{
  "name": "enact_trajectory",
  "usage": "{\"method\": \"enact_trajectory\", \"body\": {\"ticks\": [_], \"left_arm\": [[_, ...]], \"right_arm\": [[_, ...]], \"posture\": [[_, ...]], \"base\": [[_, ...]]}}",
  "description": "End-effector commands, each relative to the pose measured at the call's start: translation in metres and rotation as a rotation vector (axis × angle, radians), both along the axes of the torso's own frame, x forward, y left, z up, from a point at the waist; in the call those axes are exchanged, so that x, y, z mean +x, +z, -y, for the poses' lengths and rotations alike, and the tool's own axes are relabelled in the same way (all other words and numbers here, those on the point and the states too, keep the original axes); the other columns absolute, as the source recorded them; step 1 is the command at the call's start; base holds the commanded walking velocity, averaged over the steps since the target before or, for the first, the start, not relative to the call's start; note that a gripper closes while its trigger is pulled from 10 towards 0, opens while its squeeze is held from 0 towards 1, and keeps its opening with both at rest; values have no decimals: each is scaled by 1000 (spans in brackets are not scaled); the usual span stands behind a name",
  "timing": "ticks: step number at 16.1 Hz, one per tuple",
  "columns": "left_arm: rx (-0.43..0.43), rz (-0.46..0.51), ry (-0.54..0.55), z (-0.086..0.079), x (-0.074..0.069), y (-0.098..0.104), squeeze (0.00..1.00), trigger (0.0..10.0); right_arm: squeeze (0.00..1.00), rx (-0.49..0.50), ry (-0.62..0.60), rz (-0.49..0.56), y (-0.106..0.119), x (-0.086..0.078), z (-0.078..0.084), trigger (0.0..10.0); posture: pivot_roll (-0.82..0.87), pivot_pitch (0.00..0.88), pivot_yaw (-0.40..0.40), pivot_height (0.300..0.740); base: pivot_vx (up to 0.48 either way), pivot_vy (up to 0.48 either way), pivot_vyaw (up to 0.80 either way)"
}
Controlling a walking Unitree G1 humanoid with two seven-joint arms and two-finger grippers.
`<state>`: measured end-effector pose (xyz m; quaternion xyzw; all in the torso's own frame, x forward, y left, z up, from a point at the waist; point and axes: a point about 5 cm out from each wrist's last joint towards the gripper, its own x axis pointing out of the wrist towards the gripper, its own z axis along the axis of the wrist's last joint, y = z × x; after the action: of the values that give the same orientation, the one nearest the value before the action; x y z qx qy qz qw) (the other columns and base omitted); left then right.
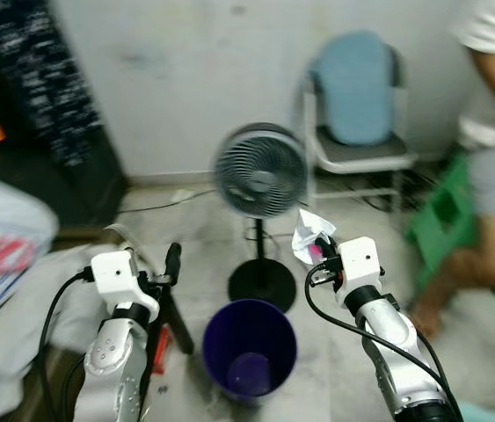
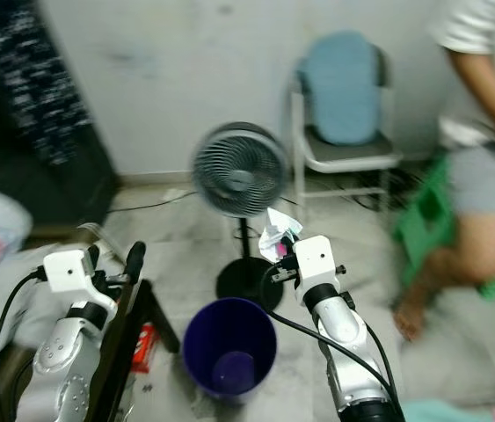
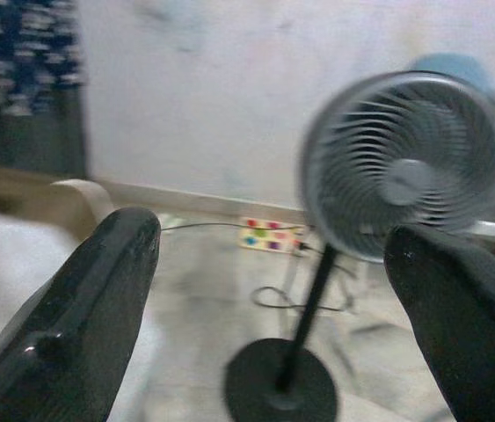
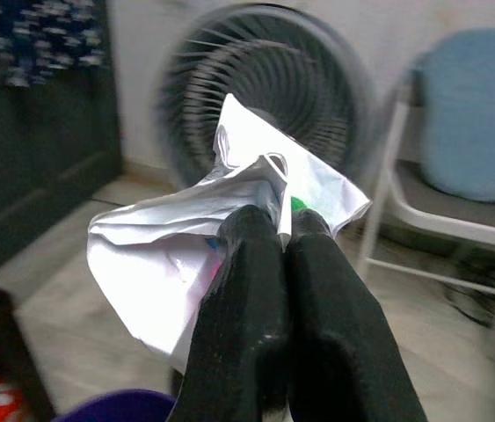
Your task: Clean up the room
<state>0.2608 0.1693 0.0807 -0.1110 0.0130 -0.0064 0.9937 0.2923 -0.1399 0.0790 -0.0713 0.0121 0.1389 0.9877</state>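
Nearest the robot, a round dark-purple plastic bin [image 1: 250, 349] stands open on the pale stone floor [image 1: 335, 352] between the two arms, its mouth facing up and apparently nothing but a pale patch at its bottom. The right gripper [image 1: 322, 249] hangs above and to the right of the bin's rim, its two black fingers [image 4: 256, 316] pressed together on a crumpled white paper wrapper with pink and green print [image 4: 221, 237], which sticks up out of the fingertips. The step in hand looks like dropping this scrap into the bin, and the wrapper is not yet over the opening: the arm should carry it leftward and toward the robot until the paper sits above the middle of the mouth, then lower it close to the rim before letting go, since paper this light may drift sideways. The left gripper [image 1: 170, 264] hovers just left of the bin with its fingers spread wide and nothing between them; it is best kept clear of the rim so the bin is not knocked. Just behind the bin stands a grey pedestal fan with a round black base [image 1: 260, 171]; if it is running, its air could catch the wrapper. Farther back a white-framed chair with a blue cushion [image 1: 357, 105] stands against the wall, and a person [image 1: 493, 132] is at the far right.
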Motion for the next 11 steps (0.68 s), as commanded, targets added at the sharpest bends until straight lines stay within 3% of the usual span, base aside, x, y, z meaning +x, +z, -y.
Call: {"method": "enact_trajectory", "body": {"ticks": [1, 3, 5, 11], "left_arm": [[7, -8, 4, -3, -1, -1, 0, 10000], [14, -2, -8, -2, -1, 0, 0, 10000], [19, 2, -23, -3, -2, 1, 0, 10000], [17, 38, -83, -1, -3, 6, 0, 10000]], "right_arm": [[0, 2, 17, 0, 0, 1, -7, 10000], [0, 2, 23, -3, -1, 0, -9, 10000], [0, 4, 22, -3, -1, 1, -9, 10000], [0, 4, 17, -8, -3, 3, -10, 10000]], "posture": [[-175, 0, 80, 740], [-172, 0, 82, 740], [-170, 0, 83, 740], [-167, 0, 88, 740]], "base": [[0, 0, 619], [0, 0, 0], [0, 0, 547], [0, 0, 770]]}}
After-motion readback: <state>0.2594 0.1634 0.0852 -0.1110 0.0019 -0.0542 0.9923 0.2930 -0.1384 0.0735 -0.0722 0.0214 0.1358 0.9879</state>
